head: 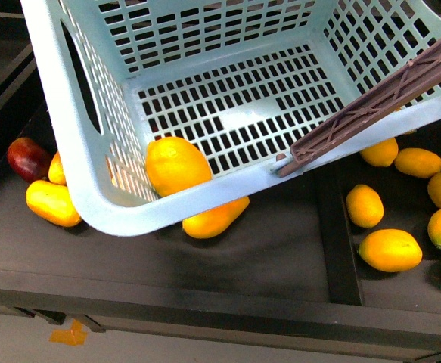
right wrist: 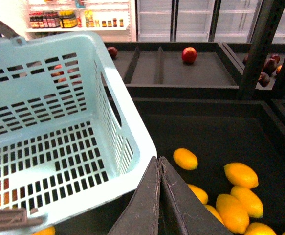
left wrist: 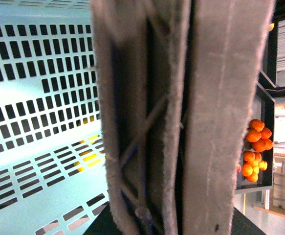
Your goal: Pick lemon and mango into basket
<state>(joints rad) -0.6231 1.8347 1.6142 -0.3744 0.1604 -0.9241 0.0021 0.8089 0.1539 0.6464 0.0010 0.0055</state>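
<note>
- Basket (head: 129,219) hangs tilted, so one yellow fruit (head: 176,165) sits in its low corner.
- Right hand (right wrist: 159,159) is closed, empty.
- Left hand: handle (left wrist: 220,98) blocks the view; state cannot be told.

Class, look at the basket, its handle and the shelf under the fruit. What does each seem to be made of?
The basket: probably moulded plastic, aqua, slightly glossy, with regular slots. The handle: likely plastic too, matte grey-brown, with a ribbed lattice. The shelf: dark and matte, material unclear.

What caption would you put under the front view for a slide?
Tilted aqua basket holding one yellow fruit over dark trays of loose fruit.
</note>
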